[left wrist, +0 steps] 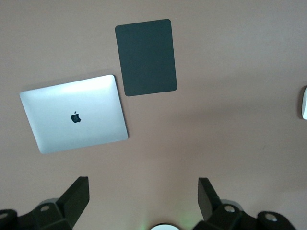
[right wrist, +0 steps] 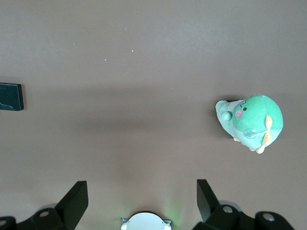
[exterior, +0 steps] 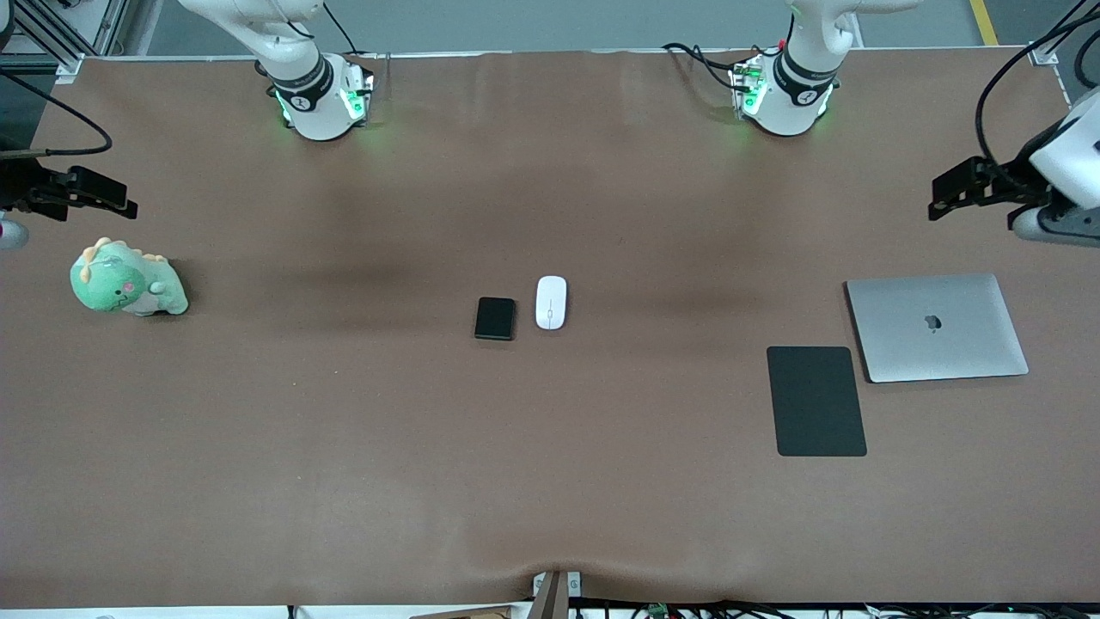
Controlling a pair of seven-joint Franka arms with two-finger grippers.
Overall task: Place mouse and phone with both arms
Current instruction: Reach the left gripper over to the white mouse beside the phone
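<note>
At the desk's [exterior: 344,481] centre a white mouse [exterior: 551,302] and black phone [exterior: 495,318] lie just beside each other, while the left gripper [left wrist: 143,191] and right gripper [right wrist: 141,191] hang with fingers released over opposite ends, so simultaneous reaches could collide.

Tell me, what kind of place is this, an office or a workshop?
Most likely a robotics lab set up like a desk. Two arms are bolted to a brown-covered table, cables run along its edges, and a closed laptop, mouse and phone lie on it.
</note>
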